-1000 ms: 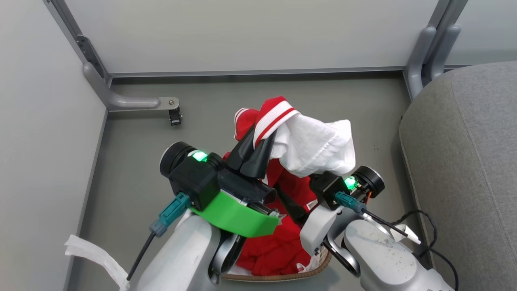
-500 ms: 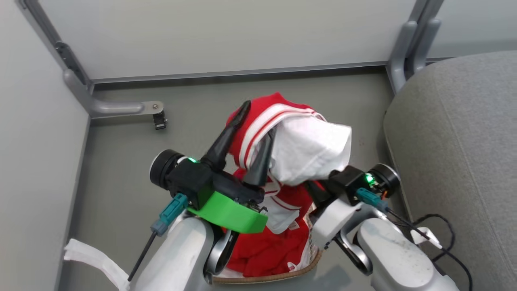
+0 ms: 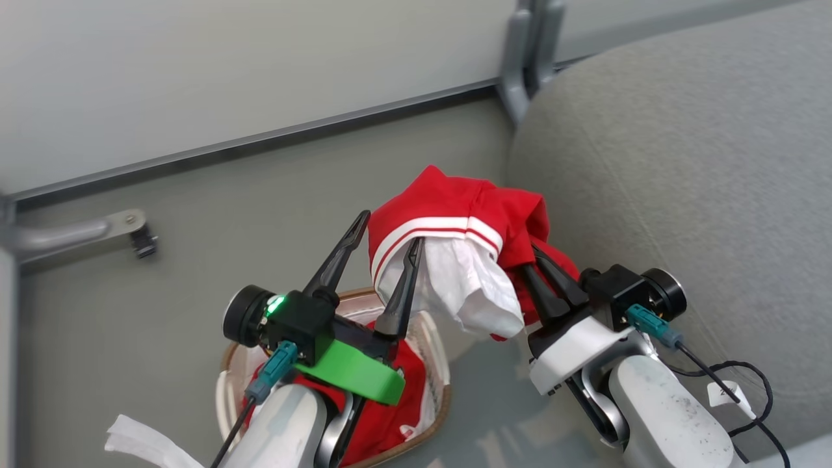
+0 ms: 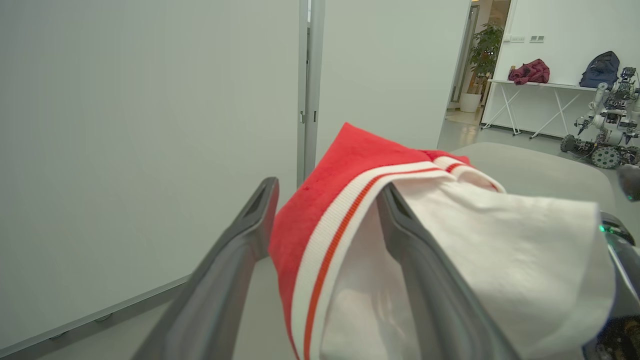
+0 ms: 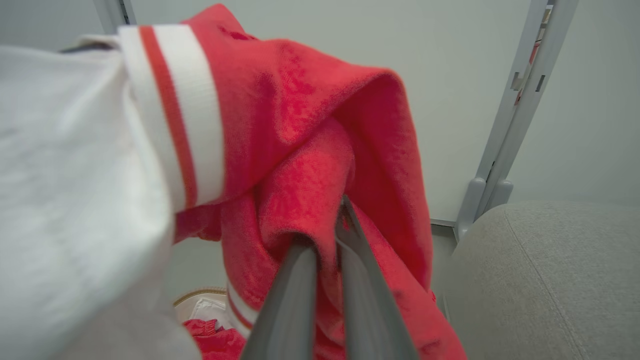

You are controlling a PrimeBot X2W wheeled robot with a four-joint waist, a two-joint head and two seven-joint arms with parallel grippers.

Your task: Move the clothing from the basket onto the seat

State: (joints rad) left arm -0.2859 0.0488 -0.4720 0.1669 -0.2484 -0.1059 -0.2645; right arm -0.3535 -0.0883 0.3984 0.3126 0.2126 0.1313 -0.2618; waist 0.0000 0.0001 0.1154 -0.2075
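Clothing [image 3: 455, 218] held aloft; right jaws clenched on it, pointing straight ahead; left jaws splayed, likewise level.

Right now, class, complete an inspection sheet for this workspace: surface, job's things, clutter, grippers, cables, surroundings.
Surface: smooth grey floor.
Job's things: clothing lifted between both grippers, near the edge of the seat but not resting on it; more red fabric lies in the basket.
Clutter: white strip hanging from the left arm.
Grippers: left gripper open, clothing hooked over one finger; right gripper shut on the clothing.
Cables: black cable loops from the right wrist beside the seat; second cable at the left wrist.
Surroundings: pale panels, grey post, floor bracket.
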